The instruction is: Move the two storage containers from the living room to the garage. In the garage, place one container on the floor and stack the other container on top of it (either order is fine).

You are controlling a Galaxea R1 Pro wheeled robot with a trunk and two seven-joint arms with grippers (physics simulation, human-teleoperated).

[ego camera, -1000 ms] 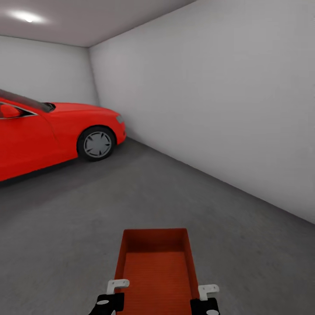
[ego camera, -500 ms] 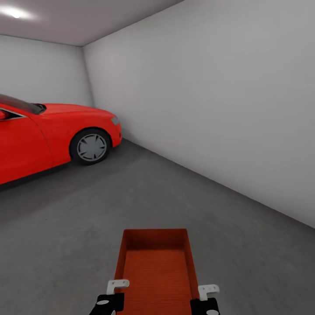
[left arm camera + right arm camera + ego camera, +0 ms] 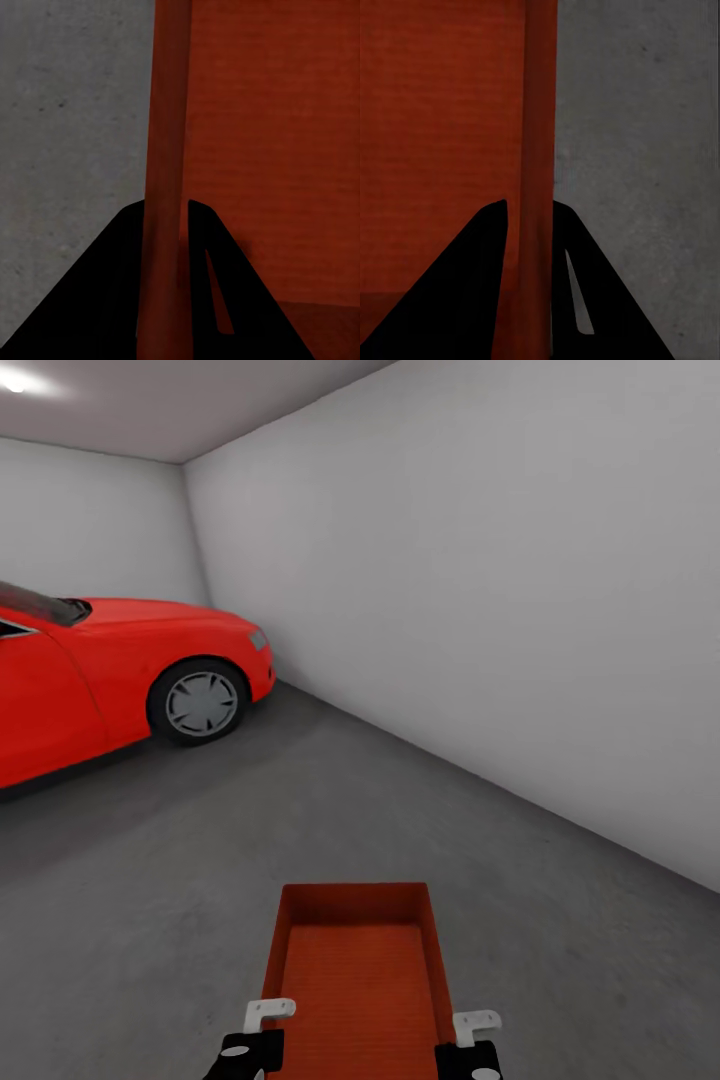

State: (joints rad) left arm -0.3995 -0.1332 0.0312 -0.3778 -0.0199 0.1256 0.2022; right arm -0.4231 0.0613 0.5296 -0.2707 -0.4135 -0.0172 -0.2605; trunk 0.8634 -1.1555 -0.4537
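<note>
One plain orange-red rectangular lidless bin (image 3: 355, 975) carried above the dark grey concrete garage floor (image 3: 150, 880), well short of the red car (image 3: 110, 665). Left gripper (image 3: 166, 225) and right gripper (image 3: 529, 225) each clamped on a side wall. Halfway at best: no setting-down yet, stacking left.

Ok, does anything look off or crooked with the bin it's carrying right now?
Nothing stands out. The storage container sits level and empty, left gripper and right gripper each clamped on a side wall, over the grey floor.
</note>
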